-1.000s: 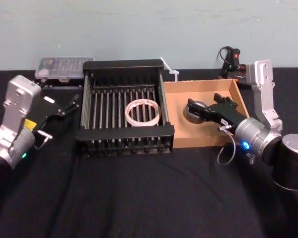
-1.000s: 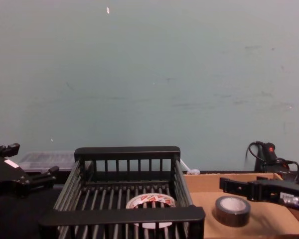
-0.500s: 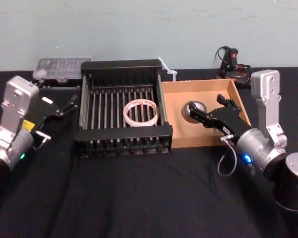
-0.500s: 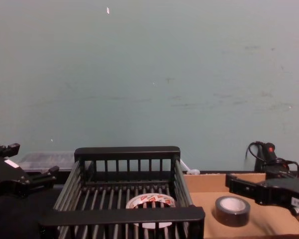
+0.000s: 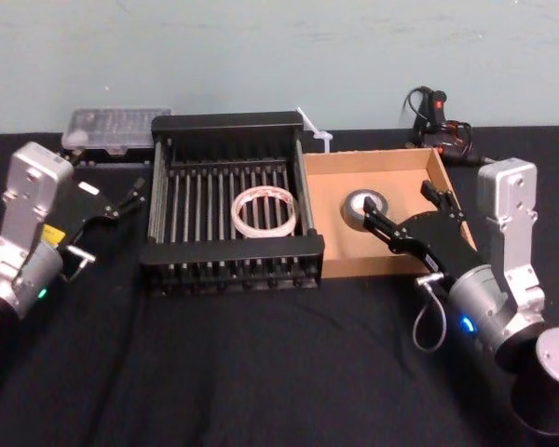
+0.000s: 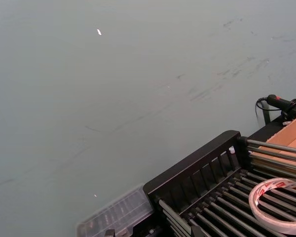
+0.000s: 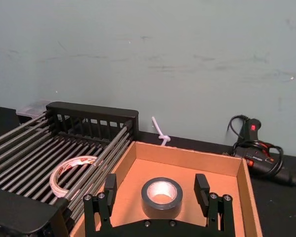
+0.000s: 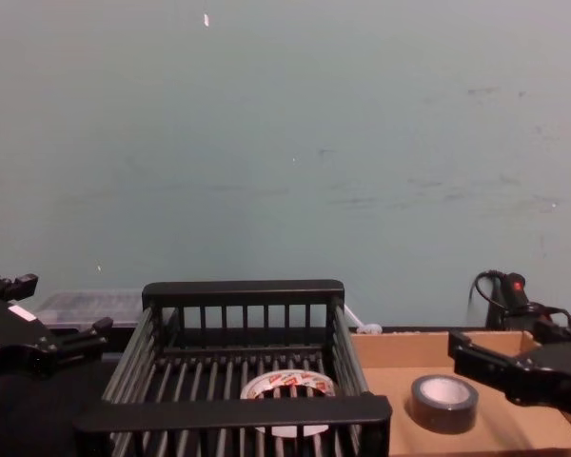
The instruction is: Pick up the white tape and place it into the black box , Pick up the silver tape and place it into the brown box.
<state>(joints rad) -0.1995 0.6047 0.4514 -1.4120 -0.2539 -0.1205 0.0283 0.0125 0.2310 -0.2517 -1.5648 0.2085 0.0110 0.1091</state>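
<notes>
Silver tape [image 5: 364, 207]: lying flat on the floor of the brown box [image 5: 340, 258], toward its left half, free of any grip. A thick dull grey roll with a pale core, no print.
White tape [image 5: 265, 209]: flat on the bars of the black box [image 5: 228, 122], right of centre. A thin white ring with red marks and a wide hole.
Right gripper [image 7: 159, 190]: fingers spread wide and holding nothing, just to the right of the roll. A second ago it was right over the silver tape; now it has drawn back toward the box's near right corner and the roll stays put.
What that means: both tapes look delivered, so this reads as the retreat after the last drop.
Left gripper [image 5: 129, 197]: parked left of the black box, jaws apart, empty, unmoved.
Boxes: slatted black bars with solid rims; low tan cardboard walls, touching side by side.
</notes>
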